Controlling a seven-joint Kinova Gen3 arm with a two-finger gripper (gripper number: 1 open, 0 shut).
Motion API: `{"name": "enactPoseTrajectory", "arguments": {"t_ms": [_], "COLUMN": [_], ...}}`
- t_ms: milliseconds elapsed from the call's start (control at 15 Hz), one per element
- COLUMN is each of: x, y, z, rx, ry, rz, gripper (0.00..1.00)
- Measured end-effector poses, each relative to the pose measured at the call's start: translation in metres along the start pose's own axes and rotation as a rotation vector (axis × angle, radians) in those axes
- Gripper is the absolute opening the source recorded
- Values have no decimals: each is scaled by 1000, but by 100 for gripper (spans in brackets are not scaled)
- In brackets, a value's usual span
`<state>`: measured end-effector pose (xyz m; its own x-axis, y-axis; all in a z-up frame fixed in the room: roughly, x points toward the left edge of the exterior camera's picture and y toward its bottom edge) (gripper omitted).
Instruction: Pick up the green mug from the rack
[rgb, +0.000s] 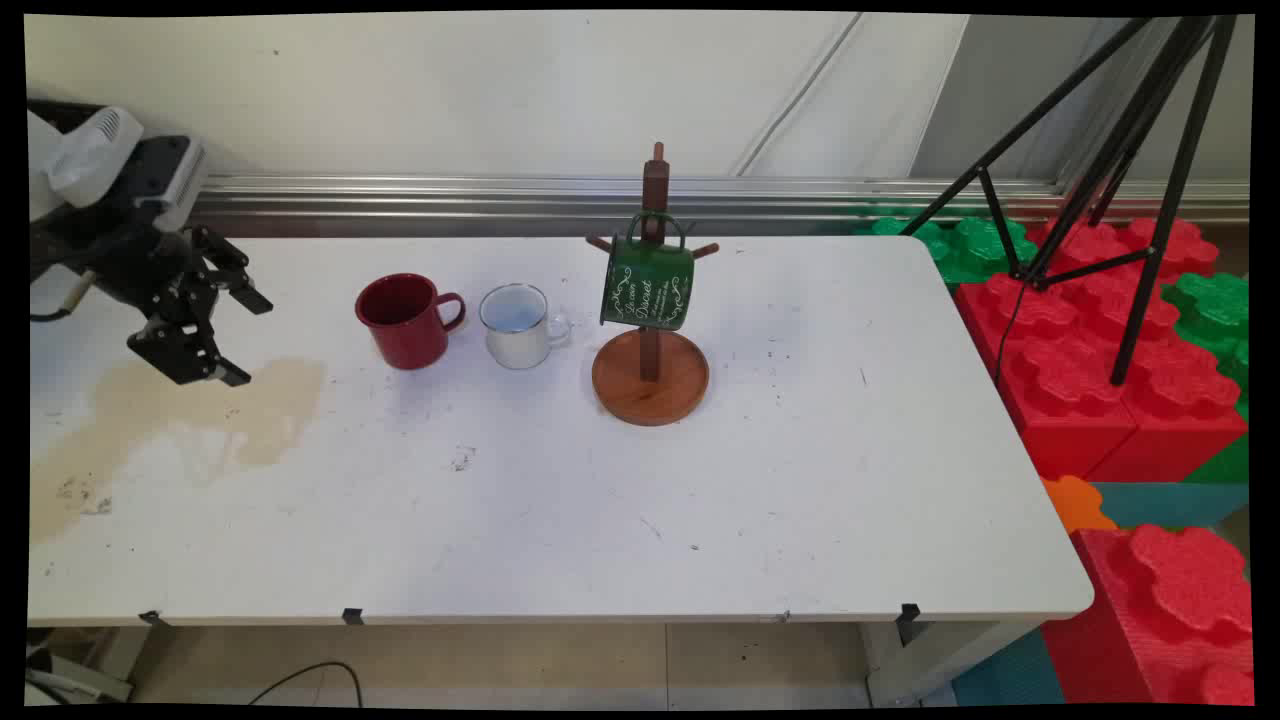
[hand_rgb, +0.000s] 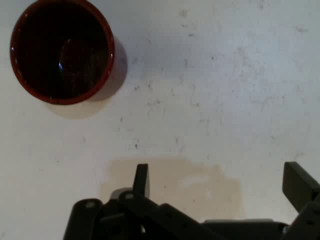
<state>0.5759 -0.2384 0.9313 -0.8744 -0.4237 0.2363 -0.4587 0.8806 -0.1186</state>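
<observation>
Where the arm enters at the main view's left edge, most of it is cut off; only the wrist and the black gripper (rgb: 240, 338) show, held above the counter (rgb: 820, 480) with fingers spread wide apart and nothing between them. Hand view: both fingertips (hand_rgb: 141, 179) poke up from the bottom edge, the right one partly cut by the frame. Gripper hangs over its own tan shadow (rgb: 205, 410) on the counter's left part. Nearest thing is a red mug (rgb: 404, 320), upright, to the gripper's right, apart from it; its handle is hidden in the hand view. Just beside the red mug stands a white mug (rgb: 518, 327). Further right, a green mug (rgb: 648, 285) hangs on a wooden mug tree (rgb: 650, 378); its lettering is too small to read.
</observation>
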Motion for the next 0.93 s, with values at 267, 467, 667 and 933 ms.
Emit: {"name": "enactPoseTrajectory", "arguments": {"t_ms": [267,467,667,933], "x": [13,21,30,44], "y": [6,11,21,35], "z": [-17,-30,-44,-58], "rx": [18,35,41,34], "ry": [16,26,47,91], "rz": [-38,-79,-121,-171], "gripper": [100,100,100,100]}}
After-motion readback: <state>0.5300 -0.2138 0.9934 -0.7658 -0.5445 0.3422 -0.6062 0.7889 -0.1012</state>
